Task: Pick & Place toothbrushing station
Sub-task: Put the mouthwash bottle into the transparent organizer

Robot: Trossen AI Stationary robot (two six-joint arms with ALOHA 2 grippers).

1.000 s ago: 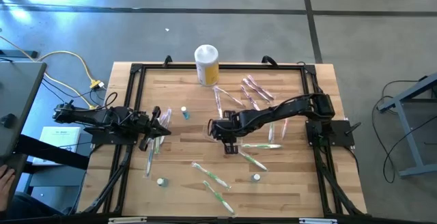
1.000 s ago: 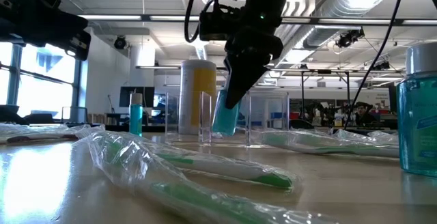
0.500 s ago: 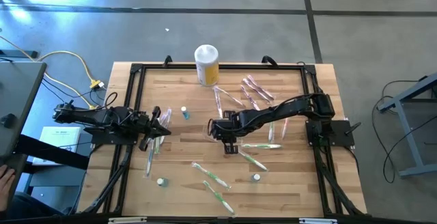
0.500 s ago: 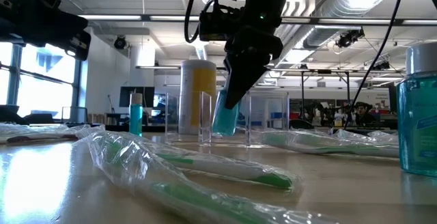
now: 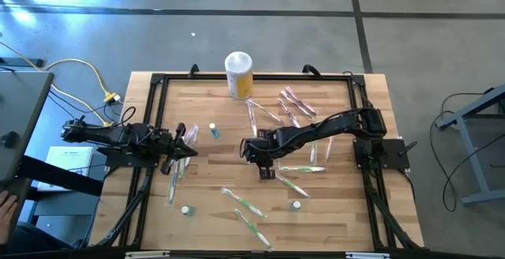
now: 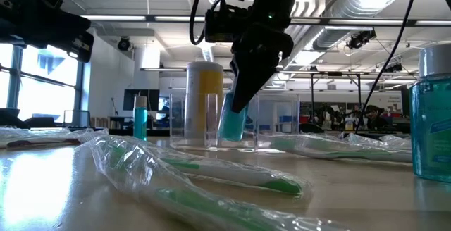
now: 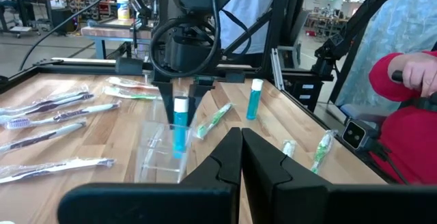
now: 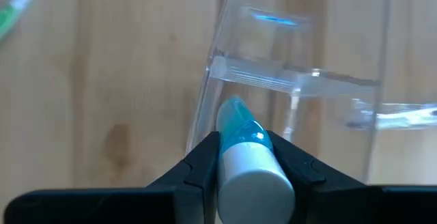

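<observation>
Right gripper [image 8: 244, 157], jaws clamped on a small blue-liquid bottle with white cap [image 8: 247, 157], hangs over the clear plastic holder [image 7: 162, 149]; left gripper [image 7: 240, 157] jaws closed.

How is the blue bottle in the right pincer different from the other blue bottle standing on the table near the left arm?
The held blue bottle is clamped in the right pincer, tilted, its lower end inside the clear holder. The free blue bottle stands upright on the table, with nothing gripping it, close to the idle left pincer. Both are small, see-through blue, with white caps.

Bright, even overhead light — low view's foreground blurred.
</observation>
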